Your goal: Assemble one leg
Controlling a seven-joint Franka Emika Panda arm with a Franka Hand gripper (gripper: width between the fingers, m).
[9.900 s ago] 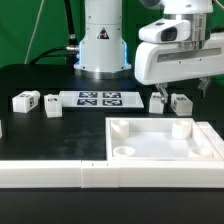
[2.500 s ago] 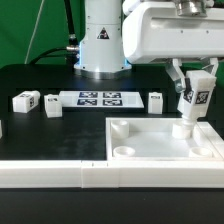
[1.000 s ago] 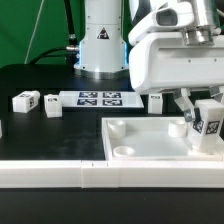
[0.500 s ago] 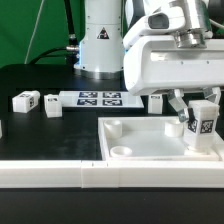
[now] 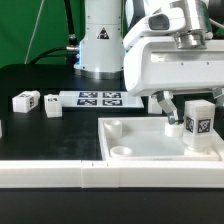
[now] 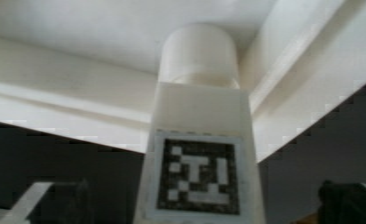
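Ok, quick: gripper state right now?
Gripper: looks open, fingers standing apart on either side of the small white block-shaped plastic leg, not clamping it.

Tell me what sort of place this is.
Probably a robotics lab bench: a robot arm's base standing on a black table, a marker board of printed tags, and a green backdrop.
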